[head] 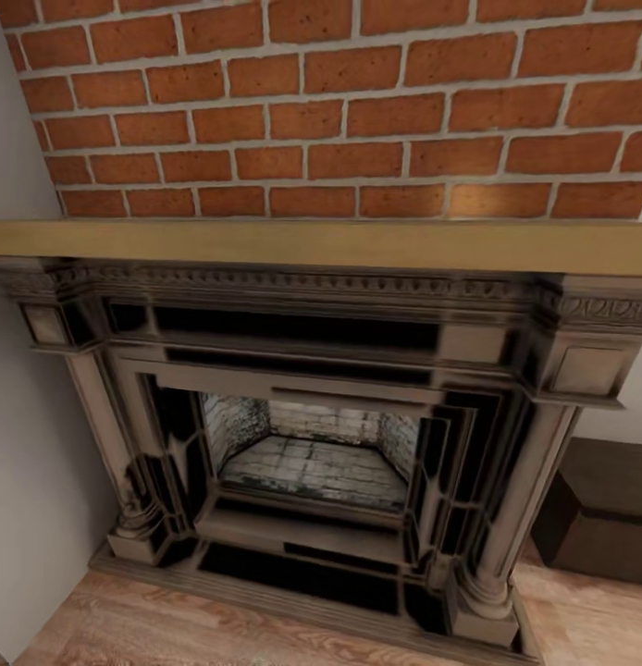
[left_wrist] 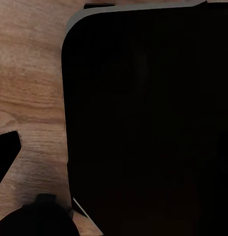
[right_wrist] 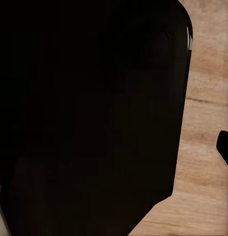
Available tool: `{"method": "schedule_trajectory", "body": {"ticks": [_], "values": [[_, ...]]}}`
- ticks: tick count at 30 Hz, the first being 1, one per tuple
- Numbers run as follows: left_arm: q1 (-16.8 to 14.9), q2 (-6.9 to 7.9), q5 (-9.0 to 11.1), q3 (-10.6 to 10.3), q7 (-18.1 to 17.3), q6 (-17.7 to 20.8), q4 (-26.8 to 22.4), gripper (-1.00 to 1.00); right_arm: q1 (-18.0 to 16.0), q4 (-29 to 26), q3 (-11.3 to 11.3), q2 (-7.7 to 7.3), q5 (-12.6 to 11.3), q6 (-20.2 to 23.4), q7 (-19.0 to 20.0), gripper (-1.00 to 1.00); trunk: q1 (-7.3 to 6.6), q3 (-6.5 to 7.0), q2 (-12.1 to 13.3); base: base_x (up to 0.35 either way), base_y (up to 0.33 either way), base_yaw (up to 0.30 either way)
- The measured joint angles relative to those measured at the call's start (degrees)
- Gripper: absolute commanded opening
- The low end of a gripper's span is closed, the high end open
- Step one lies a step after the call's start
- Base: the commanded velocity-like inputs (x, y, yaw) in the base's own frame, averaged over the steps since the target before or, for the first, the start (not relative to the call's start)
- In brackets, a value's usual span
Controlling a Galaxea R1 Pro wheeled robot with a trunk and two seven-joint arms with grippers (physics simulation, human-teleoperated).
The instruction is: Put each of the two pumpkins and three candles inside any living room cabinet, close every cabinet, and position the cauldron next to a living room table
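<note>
The pumpkins, candles and cauldron are out of view. In the head view, a low dark-brown unit [head: 600, 511] stands on the floor at the far right, beside the fireplace; it looks like one end of the cabinet, and no drawer front shows. In the left wrist view, the robot's black base [left_wrist: 148, 123] lies over the wood floor [left_wrist: 30, 83], and one dark fingertip [left_wrist: 6, 156] pokes in at the edge. The right wrist view also looks onto the black base [right_wrist: 94, 113], with a sliver of one fingertip [right_wrist: 225, 147] at the edge.
A large carved fireplace [head: 312, 435] with a tan mantel shelf [head: 321, 245] stands straight ahead and close, under a red brick wall [head: 339, 111]. A grey wall [head: 25, 481] closes off the left. Wood floor [head: 219, 629] runs along the hearth's front.
</note>
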Motion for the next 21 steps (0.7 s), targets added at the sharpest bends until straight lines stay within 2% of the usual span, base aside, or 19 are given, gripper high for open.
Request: {"method": "schedule_trajectory", "body": {"ticks": [5,14,21], "values": [[0.0,0.80,-0.1,0.1,0.3,0.0,-0.1,1.00,0.0,0.0,0.0,0.04,-0.1,0.0,0.0,1.00,0.00,0.00,0.0,0.000,-0.002,0.281],[0.0,0.33,-0.5,-0.2,0.5,0.0,0.0,1.00,0.0,0.0,0.0,0.05,-0.1,-0.7,0.0,1.00,0.00,0.00,0.0,0.000,-0.194,0.281],[0.0,0.89,-0.2,0.0,0.6,0.0,0.0,1.00,0.0,0.0,0.0,0.05,-0.1,-0.8,0.0,1.00,0.00,0.00,0.0,0.000,-0.041,0.281]]}}
